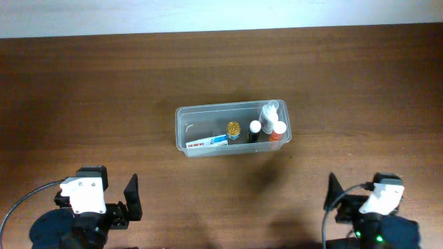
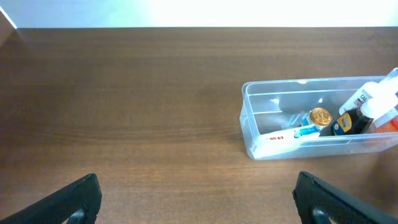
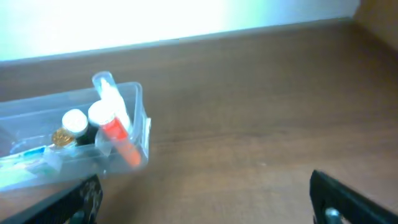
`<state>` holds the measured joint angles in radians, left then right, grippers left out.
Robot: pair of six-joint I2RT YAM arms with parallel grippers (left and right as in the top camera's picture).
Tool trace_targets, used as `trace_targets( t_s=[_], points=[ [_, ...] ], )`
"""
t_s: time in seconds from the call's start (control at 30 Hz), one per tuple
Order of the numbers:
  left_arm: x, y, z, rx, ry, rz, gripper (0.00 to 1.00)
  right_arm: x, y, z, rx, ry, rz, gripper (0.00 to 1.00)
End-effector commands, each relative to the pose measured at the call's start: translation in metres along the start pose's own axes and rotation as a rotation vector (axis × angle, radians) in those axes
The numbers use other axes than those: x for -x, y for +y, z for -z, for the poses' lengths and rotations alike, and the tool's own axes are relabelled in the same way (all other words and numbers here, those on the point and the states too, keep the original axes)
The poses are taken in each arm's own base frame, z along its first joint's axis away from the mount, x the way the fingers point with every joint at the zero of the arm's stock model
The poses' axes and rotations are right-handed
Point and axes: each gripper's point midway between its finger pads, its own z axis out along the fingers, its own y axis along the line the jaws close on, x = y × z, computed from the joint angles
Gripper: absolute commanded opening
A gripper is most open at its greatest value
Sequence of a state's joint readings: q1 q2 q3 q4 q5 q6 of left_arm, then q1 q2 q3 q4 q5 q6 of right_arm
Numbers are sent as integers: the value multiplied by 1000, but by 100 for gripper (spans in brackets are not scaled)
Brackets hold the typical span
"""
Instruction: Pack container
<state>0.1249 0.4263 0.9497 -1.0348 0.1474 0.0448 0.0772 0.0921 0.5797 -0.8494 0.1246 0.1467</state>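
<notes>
Ahead of left gripper, right gripper, well apart: container mid-table.

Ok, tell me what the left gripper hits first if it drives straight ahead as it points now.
Probably only bare table: the left gripper points at open wood, with the clear container off to its right. Its right finger might pass near the container's nearest end; depth is unclear.

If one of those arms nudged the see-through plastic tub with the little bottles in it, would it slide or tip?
Probably slide: the clear rectangular plastic tub sits flat and low on the smooth wooden table. Its thin walls would likely flex if squeezed. The small bottles crowd its right end, so it may swivel when pushed.
</notes>
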Motion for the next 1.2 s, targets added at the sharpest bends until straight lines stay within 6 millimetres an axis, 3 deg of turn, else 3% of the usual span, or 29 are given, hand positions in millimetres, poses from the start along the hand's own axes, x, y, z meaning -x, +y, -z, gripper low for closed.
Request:
trace_targets(
  t_s=[0.0, 0.07, 0.27, 0.43, 0.63, 1.17],
  points=[
    [-1, -2, 0, -14, -3, -17, 100, -20, 7, -30, 44, -65, 42, 98],
    [-1, -3, 0, -14, -3, -17, 99, -20, 12, -50, 62, -134, 67, 98],
    [-1, -3, 0, -14, -3, -17, 99, -27, 16, -85, 72, -324, 143, 98],
    [-1, -2, 0, -14, -3, -17, 99, -35, 13, -87, 40, -288, 264, 98],
    [-1, -3, 0, -14, -3, -17, 99, -36, 21, -87, 89, -288, 274, 98],
    [-1, -2, 0, -14, -3, -17, 99, -37, 21, -87, 90, -285, 275, 98]
  ],
)
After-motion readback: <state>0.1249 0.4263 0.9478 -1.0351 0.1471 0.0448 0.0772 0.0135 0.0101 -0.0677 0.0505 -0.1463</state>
